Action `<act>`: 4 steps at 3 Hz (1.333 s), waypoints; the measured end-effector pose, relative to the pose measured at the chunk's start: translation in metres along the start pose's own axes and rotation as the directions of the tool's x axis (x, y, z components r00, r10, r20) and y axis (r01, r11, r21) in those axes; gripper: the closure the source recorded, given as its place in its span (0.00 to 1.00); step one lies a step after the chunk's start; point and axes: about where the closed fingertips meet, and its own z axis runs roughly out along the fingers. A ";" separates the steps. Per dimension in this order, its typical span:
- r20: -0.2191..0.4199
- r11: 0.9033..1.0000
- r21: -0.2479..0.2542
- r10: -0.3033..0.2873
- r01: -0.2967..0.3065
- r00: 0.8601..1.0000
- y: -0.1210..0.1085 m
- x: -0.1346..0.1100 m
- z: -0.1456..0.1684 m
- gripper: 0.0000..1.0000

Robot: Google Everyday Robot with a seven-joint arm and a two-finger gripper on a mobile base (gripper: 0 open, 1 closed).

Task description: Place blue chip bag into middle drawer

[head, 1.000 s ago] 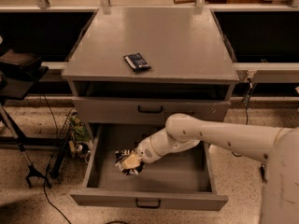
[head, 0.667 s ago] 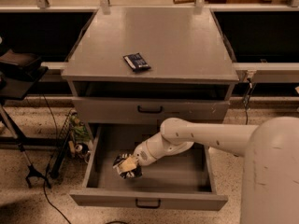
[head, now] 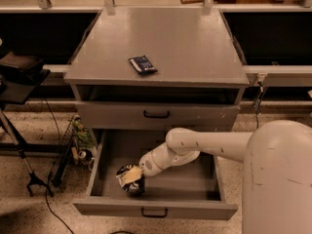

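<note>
The middle drawer (head: 195, 209) is pulled wide open at the bottom of the grey cabinet, its black bar handle centred on its front. My arm reaches down into it from the right. My gripper (head: 129, 175) is low in the drawer's front left corner, opening around the blue chip bag (head: 133, 186). The bag is dark and crinkly and sits at or just above the drawer floor, close to the front wall. My gripper hides part of it.
A small flat dark-blue packet (head: 142, 64) lies on the cabinet top (head: 195, 48). Above the open drawer is a closed grey drawer front (head: 107, 115) with white scuffs. A black stand and cables are on the floor at left (head: 29, 179).
My gripper has moved with the bag lower into the drawer. The packet on top has not moved.
</note>
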 end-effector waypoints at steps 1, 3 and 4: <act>0.062 1.000 0.004 0.024 -0.024 0.998 0.002 0.000 -0.014 0.12; 0.245 0.998 0.063 -0.039 0.025 0.969 0.043 -0.021 -0.070 0.00; 0.245 0.998 0.063 -0.039 0.025 0.969 0.043 -0.021 -0.070 0.00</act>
